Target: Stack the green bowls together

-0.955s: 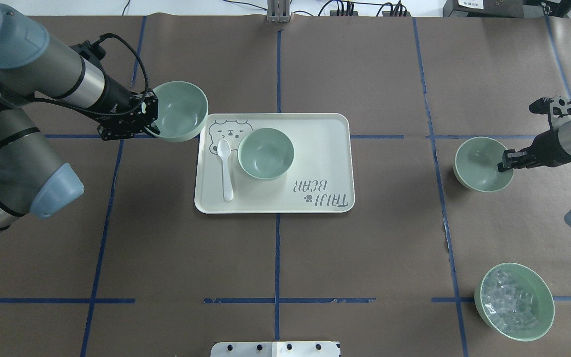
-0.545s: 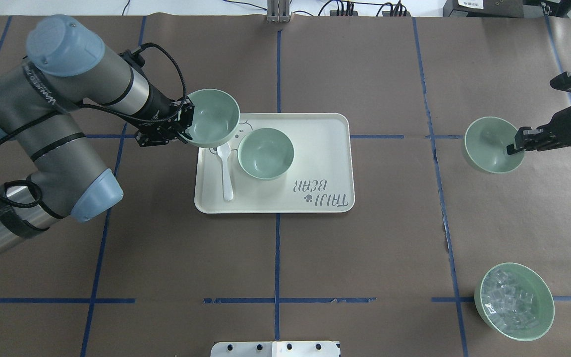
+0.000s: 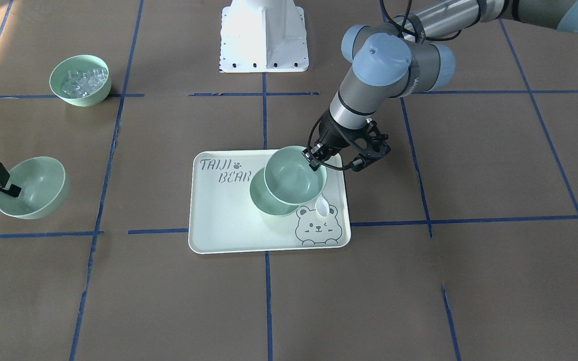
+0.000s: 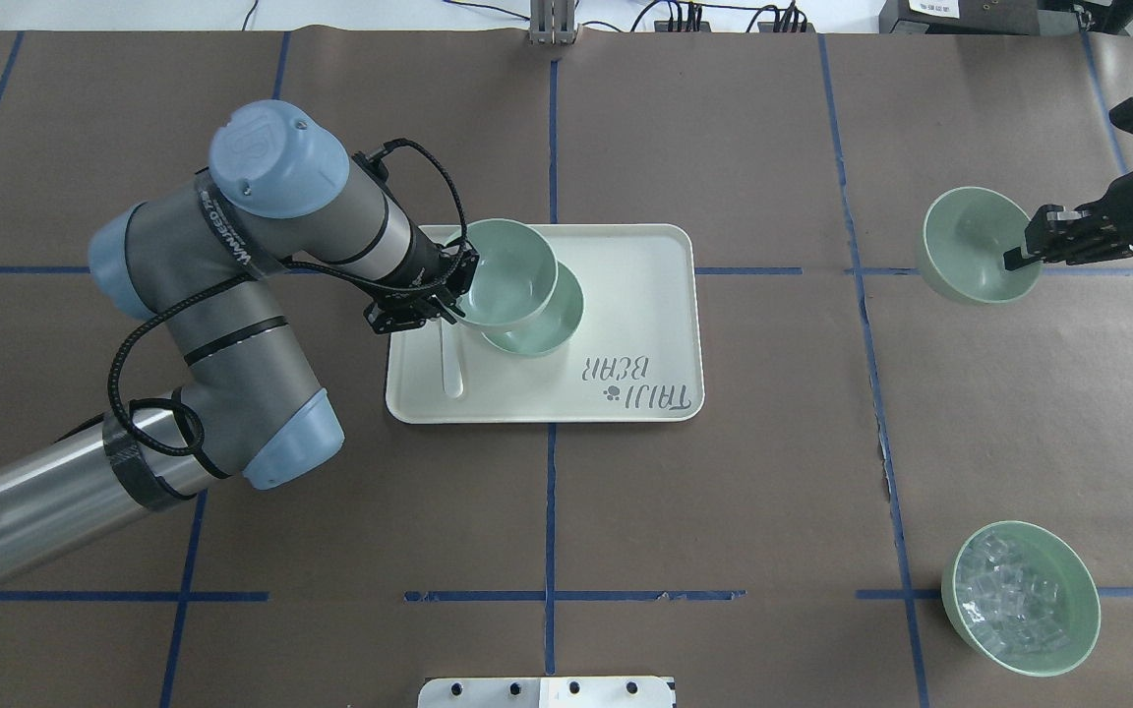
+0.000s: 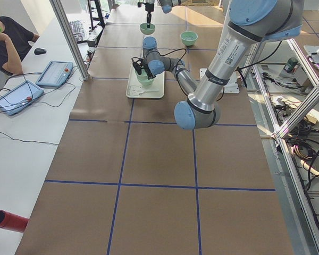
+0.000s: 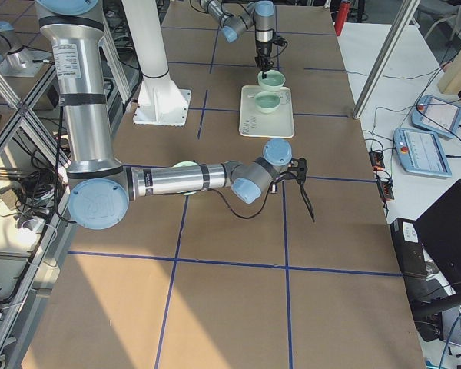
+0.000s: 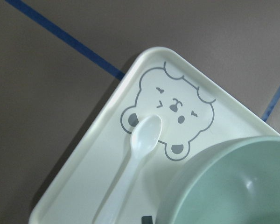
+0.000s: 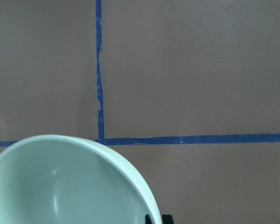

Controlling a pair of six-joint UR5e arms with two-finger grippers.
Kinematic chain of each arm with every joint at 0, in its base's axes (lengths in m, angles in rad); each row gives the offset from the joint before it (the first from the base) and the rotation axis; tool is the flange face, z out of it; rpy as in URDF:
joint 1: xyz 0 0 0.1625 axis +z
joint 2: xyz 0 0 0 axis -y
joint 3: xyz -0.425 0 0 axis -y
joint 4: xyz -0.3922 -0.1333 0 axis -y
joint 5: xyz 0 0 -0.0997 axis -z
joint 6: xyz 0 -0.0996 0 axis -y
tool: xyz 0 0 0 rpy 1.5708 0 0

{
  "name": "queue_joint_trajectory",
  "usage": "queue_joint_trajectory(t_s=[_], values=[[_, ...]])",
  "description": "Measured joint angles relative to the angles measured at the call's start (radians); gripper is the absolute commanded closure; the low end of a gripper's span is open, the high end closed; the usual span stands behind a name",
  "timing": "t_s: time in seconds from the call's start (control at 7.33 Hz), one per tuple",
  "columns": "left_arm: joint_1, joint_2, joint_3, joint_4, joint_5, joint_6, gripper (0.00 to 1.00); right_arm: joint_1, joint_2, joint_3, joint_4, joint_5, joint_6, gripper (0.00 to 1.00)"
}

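My left gripper [image 4: 450, 287] is shut on the rim of a pale green bowl [image 4: 503, 267] and holds it over the cream tray [image 4: 635, 295]. This bowl partly overlaps a second green bowl [image 4: 555, 320] that sits on the tray. In the front view the held bowl [image 3: 294, 175] hangs above the tray bowl [image 3: 264, 203], offset; I cannot tell if they touch. My right gripper [image 4: 1019, 258] is shut on the rim of the third green bowl [image 4: 970, 246], lifted off the table at the far right. The wrist views show each held bowl, left [image 7: 233, 186] and right [image 8: 60, 186].
A white spoon [image 4: 450, 369] lies on the tray's left part beside a bear print [image 7: 172, 105]. A matching green bowl with clear cubes [image 4: 1019, 598] stands at the near right. The robot base [image 3: 264, 35] is in front of the tray. Blue tape lines cross the brown table.
My left arm has carried its bowl right, from beside the tray to over the tray bowl. My right gripper has lifted its bowl and moved it farther away.
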Motion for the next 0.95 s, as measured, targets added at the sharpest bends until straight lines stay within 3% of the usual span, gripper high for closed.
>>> queue_joint_trajectory(t_s=[0.68,0.82,0.95], values=[[0.019,-0.042,0.064,-0.023,0.024,-0.017,1.0,0.007,0.015,0.001,-0.017,0.01,0.003,1.0],[0.018,-0.042,0.069,-0.029,0.03,-0.018,0.42,0.007,0.015,0.001,-0.017,0.01,0.003,1.0],[0.018,-0.042,0.072,-0.032,0.034,-0.023,0.0,0.008,0.016,0.001,-0.017,0.01,0.003,1.0]])
